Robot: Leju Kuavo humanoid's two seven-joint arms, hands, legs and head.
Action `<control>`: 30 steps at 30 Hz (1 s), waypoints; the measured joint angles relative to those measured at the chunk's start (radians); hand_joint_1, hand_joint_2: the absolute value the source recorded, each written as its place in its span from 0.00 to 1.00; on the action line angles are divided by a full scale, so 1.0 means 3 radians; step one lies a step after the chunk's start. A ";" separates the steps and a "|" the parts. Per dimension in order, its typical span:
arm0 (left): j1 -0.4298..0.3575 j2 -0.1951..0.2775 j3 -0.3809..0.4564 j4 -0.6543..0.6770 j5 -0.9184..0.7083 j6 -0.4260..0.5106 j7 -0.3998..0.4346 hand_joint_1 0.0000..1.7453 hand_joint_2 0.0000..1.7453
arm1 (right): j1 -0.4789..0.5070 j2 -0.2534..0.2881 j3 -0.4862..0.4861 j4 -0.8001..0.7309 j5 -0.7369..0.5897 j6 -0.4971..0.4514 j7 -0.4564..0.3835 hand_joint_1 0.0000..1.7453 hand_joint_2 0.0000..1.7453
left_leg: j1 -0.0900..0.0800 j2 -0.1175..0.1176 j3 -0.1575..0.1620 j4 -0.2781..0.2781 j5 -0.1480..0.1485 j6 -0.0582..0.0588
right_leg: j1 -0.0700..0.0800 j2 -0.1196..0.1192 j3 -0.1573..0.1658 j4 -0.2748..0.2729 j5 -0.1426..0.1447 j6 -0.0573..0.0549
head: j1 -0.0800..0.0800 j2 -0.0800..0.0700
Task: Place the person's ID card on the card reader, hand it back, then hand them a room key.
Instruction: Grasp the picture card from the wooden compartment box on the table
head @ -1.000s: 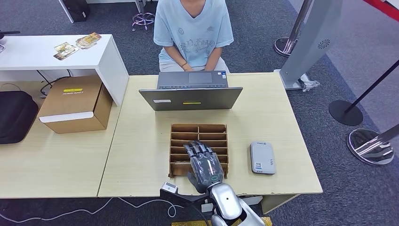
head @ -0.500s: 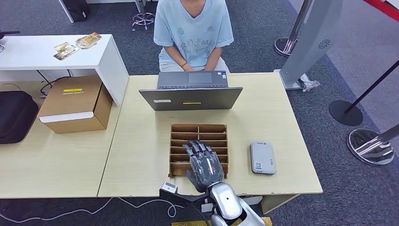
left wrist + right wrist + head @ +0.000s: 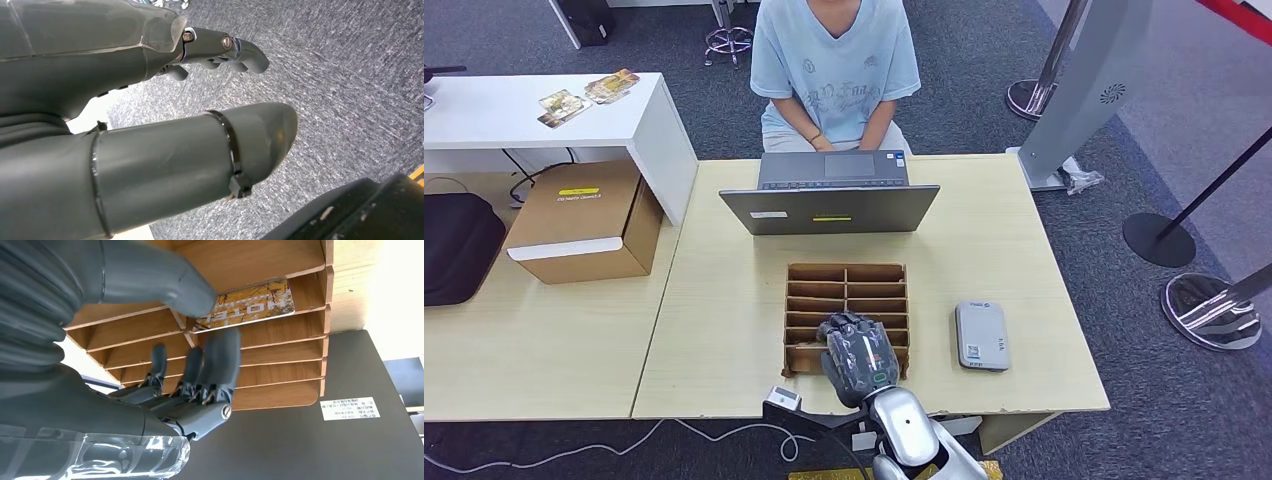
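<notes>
My right hand (image 3: 856,350) is over the near rows of the wooden card rack (image 3: 847,275), fingers curled down into it. In the right wrist view a yellow room key card (image 3: 250,305) printed HOTEL lies in one slot of the rack (image 3: 280,372). My thumb (image 3: 150,280) lies over the card's near end and my fingers (image 3: 215,360) curl in under it, closing on that end but not yet pinching it. The grey card reader (image 3: 981,335) lies on the table right of the rack. The person (image 3: 834,70) sits behind the laptop (image 3: 829,205). My left hand (image 3: 125,50) hangs over the carpet, holding nothing.
The open laptop stands just beyond the rack. A cardboard box (image 3: 584,220) and a black bag (image 3: 454,245) sit on the left table. A white desk (image 3: 534,105) with leaflets stands at far left. Stanchion bases (image 3: 1214,305) are on the floor to the right.
My right hand's fingers, stretched flat over the rack earlier, have curled down into it. The hand has stayed in the same place.
</notes>
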 joint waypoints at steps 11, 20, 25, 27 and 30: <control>0.0000 0.0001 0.0001 0.0000 0.0003 -0.0013 -0.0001 0.00 0.00 | -0.0001 0.0007 0.0000 -0.0008 -0.0002 0.0002 -0.0008 0.83 1.00 | 0.0000 0.0000 0.0000 0.0000 0.0000 0.0000 | 0.0000 0.0000 0.0000 0.0000 0.0000 0.0000 | 0.0000 0.0000; 0.0000 0.0001 0.0001 0.0000 0.0003 -0.0014 -0.0002 0.00 0.00 | -0.0001 0.0022 0.0000 -0.0023 -0.0007 0.0000 -0.0027 0.86 1.00 | 0.0000 0.0000 0.0000 0.0000 0.0000 0.0000 | 0.0000 0.0000 0.0000 0.0000 0.0000 0.0000 | 0.0000 0.0000; 0.0000 0.0001 0.0001 0.0000 0.0002 -0.0016 -0.0003 0.00 0.00 | -0.0001 0.0033 0.0000 -0.0037 -0.0084 -0.0015 -0.0082 0.91 1.00 | 0.0000 0.0000 0.0000 0.0000 0.0000 0.0000 | 0.0000 0.0000 0.0000 0.0000 0.0000 0.0000 | 0.0000 0.0000; 0.0000 0.0001 0.0001 0.0000 0.0001 -0.0017 -0.0003 0.00 0.00 | -0.0001 0.0035 0.0000 -0.0046 -0.0130 -0.0029 -0.0119 0.92 1.00 | 0.0000 0.0000 0.0000 0.0000 0.0000 0.0000 | 0.0000 0.0000 0.0000 0.0000 0.0000 0.0000 | 0.0000 0.0000; 0.0000 0.0001 0.0000 0.0000 -0.0004 -0.0020 -0.0008 0.00 0.00 | 0.0000 0.0041 0.0000 -0.0062 -0.0173 -0.0054 -0.0153 0.92 1.00 | 0.0000 0.0000 0.0000 0.0000 0.0000 0.0000 | 0.0000 0.0000 0.0000 0.0000 0.0000 0.0000 | 0.0000 0.0000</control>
